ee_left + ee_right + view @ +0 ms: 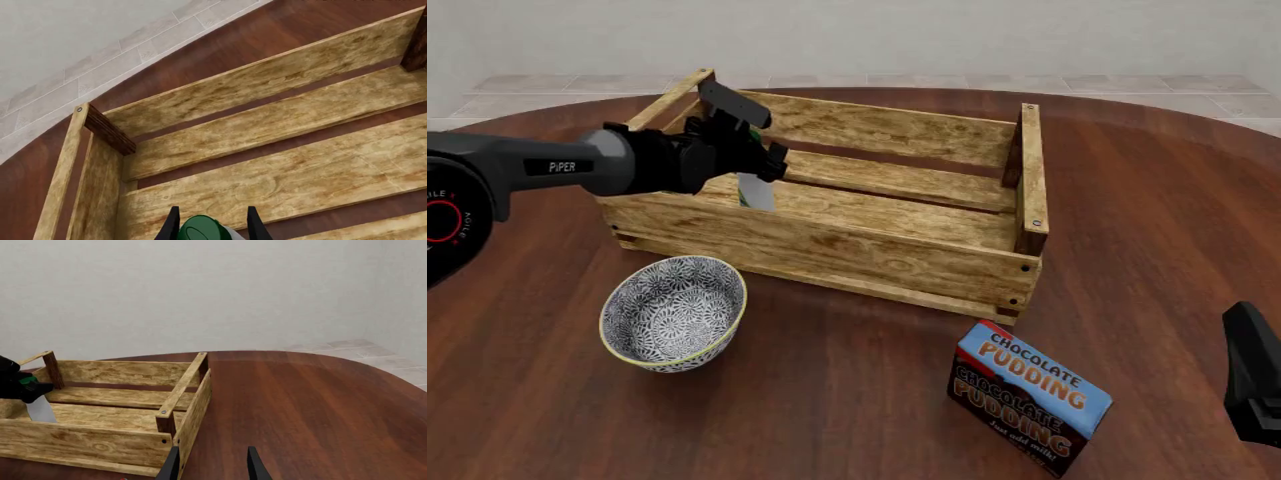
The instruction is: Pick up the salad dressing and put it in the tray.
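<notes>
The left arm, lettered "PiPER", reaches over the left end of the wooden tray (pixel 868 250). The left gripper (pixel 751 165) is open around the salad dressing (pixel 755 190), which stands on the tray's slatted floor. The patterned bowl (pixel 675 312) sits just before the tray's left front. A blue box reading "CHOCOLATE PUDDING" (pixel 1030 394) lies off the tray's right front corner. The right gripper (pixel 211 465) stands released, right of the tray.
</notes>
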Robot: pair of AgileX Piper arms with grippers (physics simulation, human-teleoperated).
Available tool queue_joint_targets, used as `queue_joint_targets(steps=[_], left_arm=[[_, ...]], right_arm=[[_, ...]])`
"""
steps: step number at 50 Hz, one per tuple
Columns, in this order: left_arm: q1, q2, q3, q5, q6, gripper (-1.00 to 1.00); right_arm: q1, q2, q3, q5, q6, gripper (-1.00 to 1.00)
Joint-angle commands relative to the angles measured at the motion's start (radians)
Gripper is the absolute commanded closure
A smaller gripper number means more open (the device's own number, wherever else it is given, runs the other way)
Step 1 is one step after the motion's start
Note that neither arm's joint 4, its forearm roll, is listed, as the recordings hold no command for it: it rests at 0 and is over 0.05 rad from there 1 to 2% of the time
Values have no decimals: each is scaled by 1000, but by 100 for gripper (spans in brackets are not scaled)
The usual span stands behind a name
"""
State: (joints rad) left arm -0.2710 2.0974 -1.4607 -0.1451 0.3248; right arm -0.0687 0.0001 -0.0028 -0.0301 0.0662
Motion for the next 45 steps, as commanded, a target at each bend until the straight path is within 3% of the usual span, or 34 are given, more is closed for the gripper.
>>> queue_joint_targets(steps=[1, 45], left_arm=[[4, -11, 1, 2, 7, -100], [-1, -64, -10, 26, 23, -100]], right_arm=[[1, 0, -3, 3, -2, -100], [2, 0, 0, 0, -4, -100]])
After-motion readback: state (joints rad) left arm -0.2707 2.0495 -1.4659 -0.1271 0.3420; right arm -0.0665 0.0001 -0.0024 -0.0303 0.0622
